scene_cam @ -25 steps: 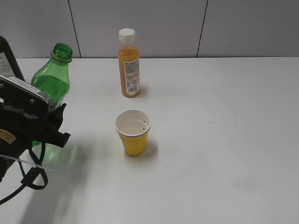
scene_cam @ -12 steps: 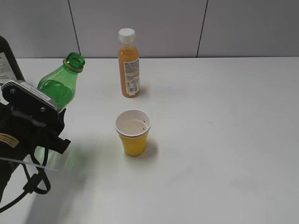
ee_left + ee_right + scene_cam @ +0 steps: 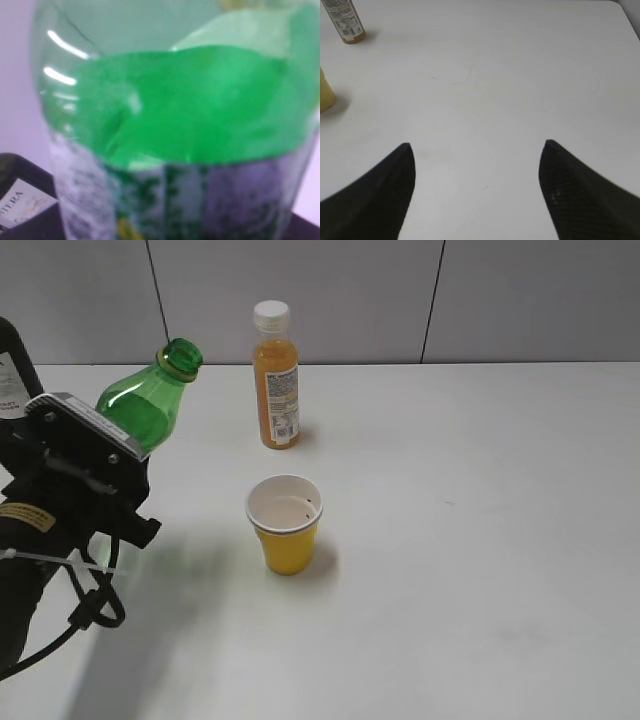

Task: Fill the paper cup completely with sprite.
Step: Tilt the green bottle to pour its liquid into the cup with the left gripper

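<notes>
We hold the tall see-through green plastic bottle in our left claw, which is clamped around its middle, and the sprite fills the left wrist view as a bright green pool above the grey-white label. The bottle leans with its open mouth pointing up and away from the claw, toward the small yellow paper cup with the white rim. We think it leans this way so the drink can run out once the mouth is over the cup. The cup stands well apart from the claw, out past the bottle's mouth, and it looks nearly empty inside. Compared with a second ago, the bottle stood almost straight up; now it is tipped more, with its mouth nearer the cup. The orange juice bottle with the white cap has not moved. Our right claw hangs spread apart, holding nothing, over the bare white table.
</notes>
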Controlling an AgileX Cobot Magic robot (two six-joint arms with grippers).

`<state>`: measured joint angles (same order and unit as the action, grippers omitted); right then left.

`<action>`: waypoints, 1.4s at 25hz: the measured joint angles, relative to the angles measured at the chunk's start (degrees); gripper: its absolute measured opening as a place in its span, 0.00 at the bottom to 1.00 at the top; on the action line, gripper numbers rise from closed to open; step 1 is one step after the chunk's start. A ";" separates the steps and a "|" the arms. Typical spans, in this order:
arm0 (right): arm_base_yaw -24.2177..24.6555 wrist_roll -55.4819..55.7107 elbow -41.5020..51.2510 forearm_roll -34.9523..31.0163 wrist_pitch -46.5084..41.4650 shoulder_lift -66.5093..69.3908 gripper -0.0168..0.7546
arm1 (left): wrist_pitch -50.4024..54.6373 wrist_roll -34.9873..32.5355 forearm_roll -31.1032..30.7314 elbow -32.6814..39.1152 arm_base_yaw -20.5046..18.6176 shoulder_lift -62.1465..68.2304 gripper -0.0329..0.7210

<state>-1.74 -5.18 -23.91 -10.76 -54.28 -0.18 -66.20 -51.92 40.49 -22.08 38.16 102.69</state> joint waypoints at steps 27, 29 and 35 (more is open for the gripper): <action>0.00 0.00 0.00 0.00 0.00 0.00 0.79 | -0.12 -32.17 1.54 -2.33 0.07 0.00 0.64; 0.00 0.00 0.00 0.00 0.00 0.00 0.79 | -0.12 -33.83 2.44 -2.33 0.07 0.00 0.64; 0.00 0.00 0.00 0.00 0.00 0.00 0.79 | -0.12 -37.29 3.80 -2.33 0.07 0.00 0.64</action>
<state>-1.74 -5.18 -23.91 -10.76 -54.28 -0.18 -66.32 -89.21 44.29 -24.41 38.23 102.69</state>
